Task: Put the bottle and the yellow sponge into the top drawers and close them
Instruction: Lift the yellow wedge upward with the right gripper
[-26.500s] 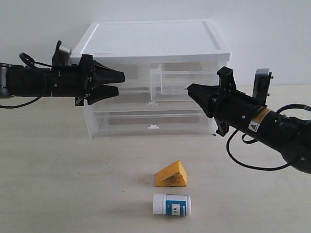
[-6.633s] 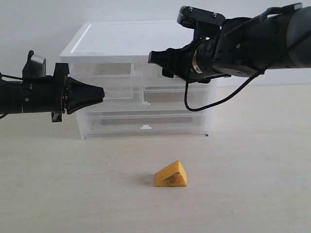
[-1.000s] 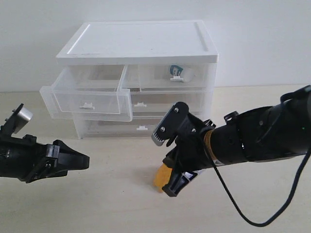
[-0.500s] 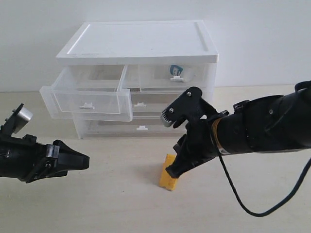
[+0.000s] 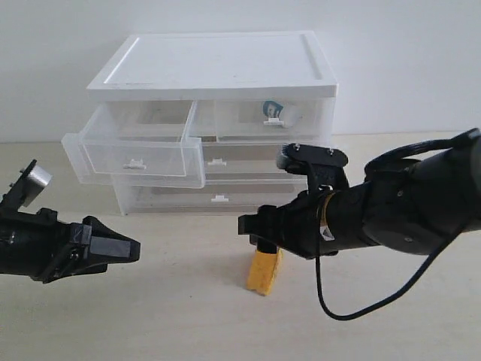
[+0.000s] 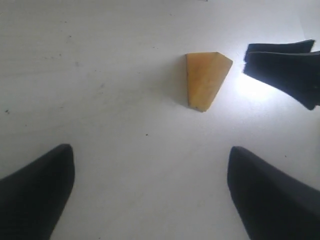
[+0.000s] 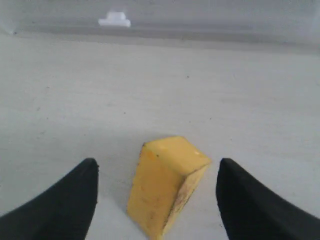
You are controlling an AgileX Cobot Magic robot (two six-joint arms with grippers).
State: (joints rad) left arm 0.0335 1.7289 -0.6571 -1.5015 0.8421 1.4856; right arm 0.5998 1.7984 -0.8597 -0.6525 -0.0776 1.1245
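Precariously, the yellow-orange wedge-shaped sponge block (image 7: pixel 165 190) is standing on end; right gripper (image 7: pixel 157 162) and left gripper (image 6: pixel 150 149) are both gaping apart, any glancing touch risking a topple.

Plain white wall (image 5: pixel 406 53) behind; pale beige tabletop (image 5: pixel 165 323), soft even light, faint shadows

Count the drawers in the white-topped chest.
4. The top left drawer is pulled out; the top right drawer is shut, with the bottle inside; the middle full-width drawer and bottom full-width drawer below are both shut.
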